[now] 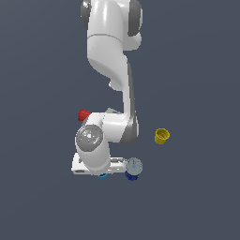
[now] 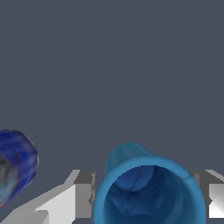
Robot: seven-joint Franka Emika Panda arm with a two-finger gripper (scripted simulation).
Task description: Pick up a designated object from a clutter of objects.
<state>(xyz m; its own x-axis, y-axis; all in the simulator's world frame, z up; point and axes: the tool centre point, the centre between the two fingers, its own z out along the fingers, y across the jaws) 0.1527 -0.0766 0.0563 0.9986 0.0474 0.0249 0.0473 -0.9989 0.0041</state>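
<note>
Gripper (image 2: pixel 146 194) fingers pinch bright-blue cup (image 2: pixel 148 192) btwn them, cup interior w/ nothing inside.

Flat, even simulator light, no cast shadows on the grey ground; soft sheen on the white arm (image 1: pixel 110 56); coarse, blocky, slightly blurred rendering throughout.

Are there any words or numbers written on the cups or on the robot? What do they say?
None can be read.
Blue cup: plain blue, no writing.
Yellow cup: plain, no label.
Red cup: only slightly hidden by the arm, no writing shows.
Dark-blue object with a grey top: mottled pattern only, no letters.
Robot arm: bare white and grey, no brand or number.
</note>
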